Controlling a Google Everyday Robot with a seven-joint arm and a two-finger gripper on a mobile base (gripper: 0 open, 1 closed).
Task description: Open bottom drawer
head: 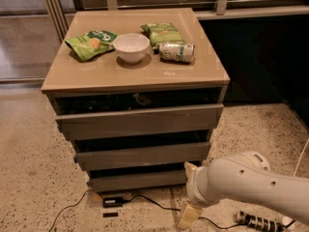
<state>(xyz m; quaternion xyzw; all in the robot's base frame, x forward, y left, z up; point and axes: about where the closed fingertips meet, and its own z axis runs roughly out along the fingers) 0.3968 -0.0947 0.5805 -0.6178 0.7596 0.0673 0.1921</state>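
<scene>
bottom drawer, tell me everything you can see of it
The bottom drawer is the lowest of three grey-brown slab fronts under the tan cabinet top. It is plain and handleless and looks like matte laminate. It sits level just above the speckled floor, with a dark gap above it; how far out it is cannot be told. The gripper is at its right end, contact unclear. A small black corded box lies on the floor before it.

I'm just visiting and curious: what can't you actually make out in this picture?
Camera view:
Gripper, low by the bottom drawer's right end: largely hidden by the robot's own arm.
Arm: cut off by the right edge.
Top drawer's contents: lost in shadow under the tabletop.
Can's label: too small to read.
</scene>
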